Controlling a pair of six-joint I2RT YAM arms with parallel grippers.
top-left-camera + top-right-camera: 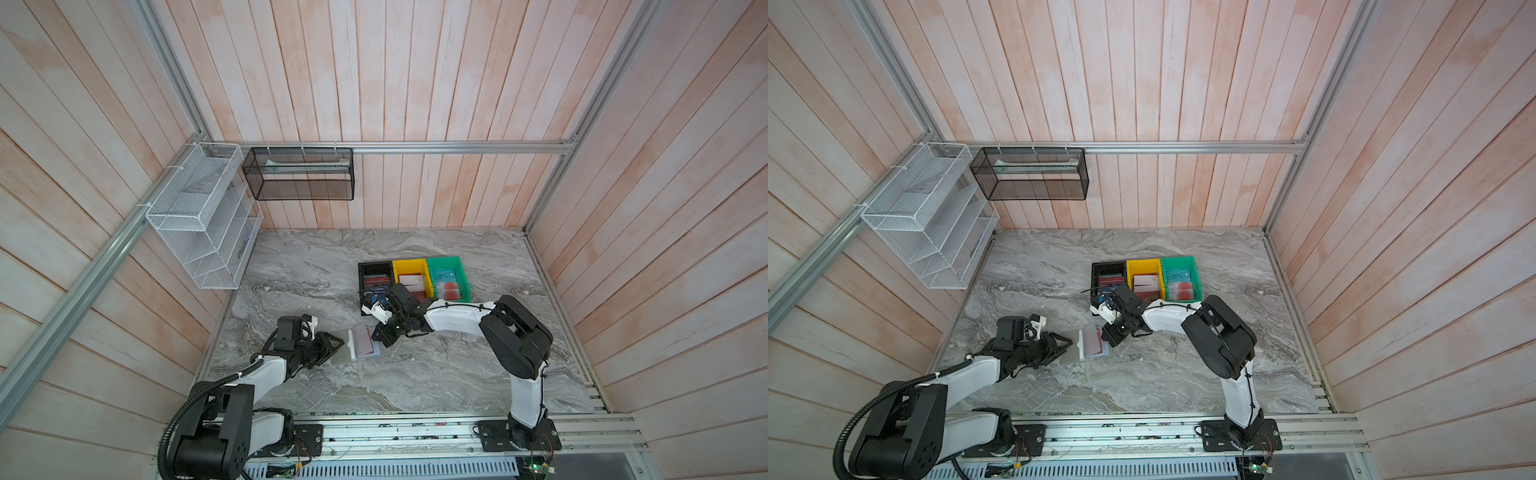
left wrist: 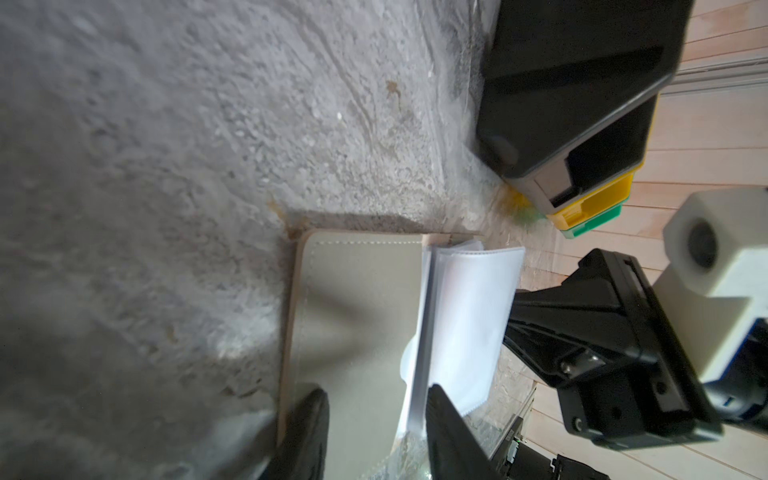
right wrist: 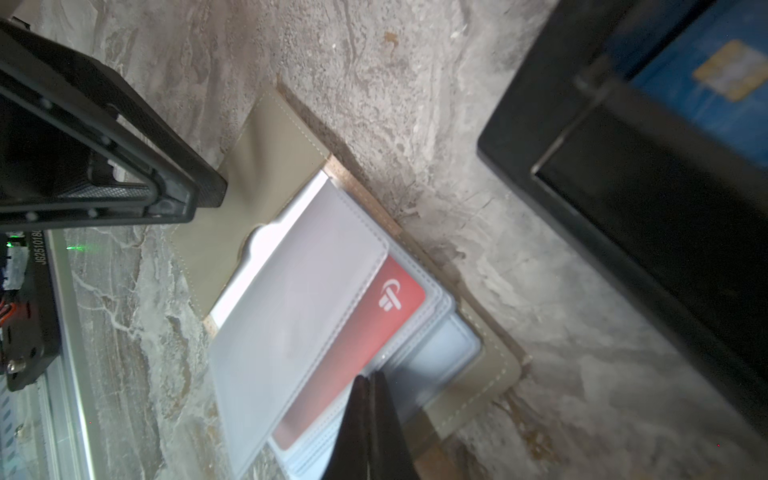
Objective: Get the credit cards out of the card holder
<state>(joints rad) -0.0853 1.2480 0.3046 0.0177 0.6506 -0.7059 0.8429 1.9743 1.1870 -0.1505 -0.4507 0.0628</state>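
The left tool point(image 2: 374, 390): jaws apart, tips resting on the grey cover of the card holder point(image 3: 278, 141) from its 9 o'clock side. This reads as pinning it flat, not gripping it. The card holder lies open on the desk point(image 1: 457, 374), just 8 o'clock of desk centre, with its clear sleeves fanned toward 3 o'clock. The top sleeve looks empty. Under it one red card point(image 3: 395, 291) sits fully in its pocket. For the lower sleeves I cannot tell whether anything is inside.

The right tool point(image 3: 370, 390): jaws closed, nothing visible between them. Its tip touches the sleeves at the red card's edge, coming in from 3 o'clock.

At 1 o'clock of the card holder stand three bins side by side: black bin point(image 1: 360, 286), yellow bin point(image 1: 409, 262), green bin point(image 1: 446, 259), each with cards in it.

Judgement: well along. Several cards are out; at least the red card is left to pull and drop.
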